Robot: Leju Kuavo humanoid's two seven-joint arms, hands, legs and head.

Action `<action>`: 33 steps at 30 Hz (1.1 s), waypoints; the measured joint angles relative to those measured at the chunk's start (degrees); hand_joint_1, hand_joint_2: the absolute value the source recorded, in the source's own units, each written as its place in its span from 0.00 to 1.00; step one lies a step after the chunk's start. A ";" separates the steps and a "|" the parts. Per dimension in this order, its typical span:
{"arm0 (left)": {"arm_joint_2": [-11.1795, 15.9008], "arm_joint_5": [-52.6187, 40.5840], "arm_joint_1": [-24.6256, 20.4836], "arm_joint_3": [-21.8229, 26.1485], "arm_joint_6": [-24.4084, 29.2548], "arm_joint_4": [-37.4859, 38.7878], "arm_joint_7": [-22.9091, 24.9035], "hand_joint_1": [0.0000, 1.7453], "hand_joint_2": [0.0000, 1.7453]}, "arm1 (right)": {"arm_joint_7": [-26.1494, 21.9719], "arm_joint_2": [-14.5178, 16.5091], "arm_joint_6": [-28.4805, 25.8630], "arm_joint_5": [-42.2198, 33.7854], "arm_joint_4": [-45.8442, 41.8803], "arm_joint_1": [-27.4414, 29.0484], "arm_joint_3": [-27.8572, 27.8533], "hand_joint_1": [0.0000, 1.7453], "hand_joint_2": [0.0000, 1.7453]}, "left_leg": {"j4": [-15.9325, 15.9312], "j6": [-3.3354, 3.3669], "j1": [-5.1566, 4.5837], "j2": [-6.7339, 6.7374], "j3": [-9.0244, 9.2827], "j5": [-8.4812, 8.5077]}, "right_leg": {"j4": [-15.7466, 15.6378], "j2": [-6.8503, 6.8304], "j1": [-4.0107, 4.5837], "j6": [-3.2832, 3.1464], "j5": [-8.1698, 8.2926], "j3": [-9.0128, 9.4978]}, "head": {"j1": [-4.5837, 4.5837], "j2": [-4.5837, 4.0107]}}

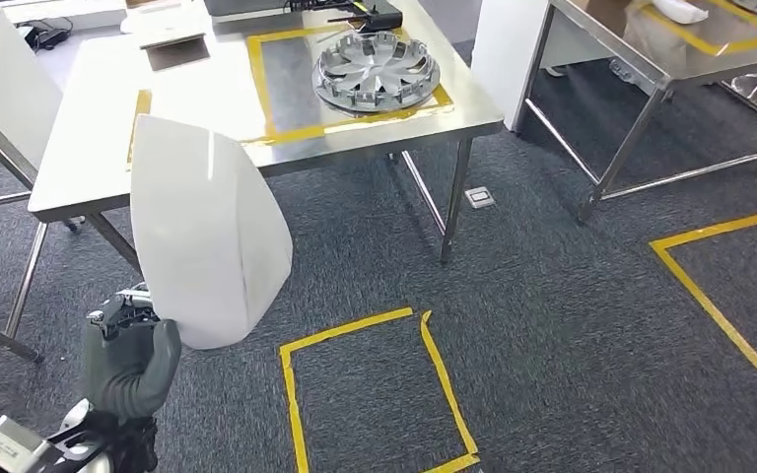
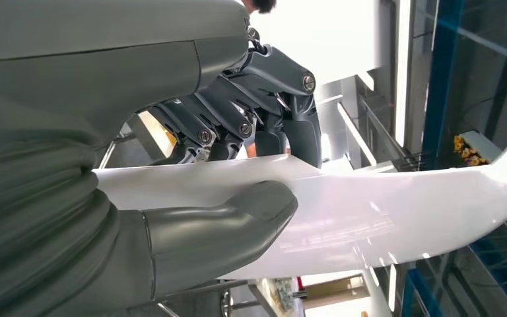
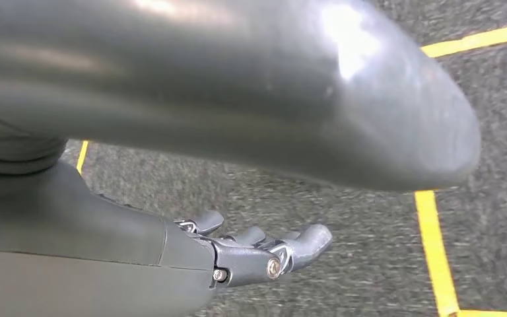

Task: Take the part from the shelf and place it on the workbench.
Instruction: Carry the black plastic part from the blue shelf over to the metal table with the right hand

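Note:
A large white curved panel, the part (image 1: 207, 232), stands upright at the left of the head view, in front of the steel workbench (image 1: 207, 118). My left hand (image 1: 128, 350) grips its lower edge from below. In the left wrist view the thumb (image 2: 237, 221) presses one face of the white part (image 2: 383, 211) and the dark fingers (image 2: 264, 112) wrap the other. My right hand (image 3: 251, 254) hangs over the grey carpet, fingers apart, holding nothing.
A silver wheel cover (image 1: 376, 71) lies inside a yellow-taped square on the workbench. A second steel table (image 1: 651, 59) stands at the right. Yellow tape squares (image 1: 375, 394) mark the carpet in front of me. A white board (image 1: 0, 89) leans at the left.

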 joint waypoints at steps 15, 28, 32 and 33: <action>-0.44 -0.24 1.32 0.20 -0.01 -0.57 0.09 1.00 1.00 | -0.01 0.04 0.01 0.08 -0.01 -0.09 -0.07 0.00 0.00 | -9.08 2.59 0.10 0.06 2.34 4.15 | 9.16 0.06 0.00 3.11 -5.25 -0.21 | 0.29 0.00; -1.05 -1.33 0.53 0.28 -0.68 -0.17 0.57 1.00 1.00 | -0.15 0.06 0.26 0.58 0.02 0.50 -0.17 0.00 0.00 | -6.68 -0.10 0.01 -0.31 8.83 -0.50 | 1.09 -0.15 -0.37 1.34 2.78 -4.44 | 0.44 0.00; -1.05 -1.38 0.24 0.33 -0.70 -0.07 0.64 1.00 1.00 | -0.18 0.07 0.36 0.62 0.02 0.33 -0.18 0.00 0.00 | 5.14 -0.74 0.08 -0.09 -0.09 -3.71 | 0.88 0.05 -0.35 0.35 0.20 -1.13 | 0.21 0.00; -1.05 -1.39 0.26 0.34 -0.75 -0.02 0.67 1.00 1.00 | -0.19 0.07 0.38 0.66 0.02 0.33 -0.19 0.00 0.00 | 6.18 -0.73 0.08 -0.09 -2.04 -5.89 | 0.88 0.14 -0.32 0.31 -0.59 -0.22 | 0.20 0.00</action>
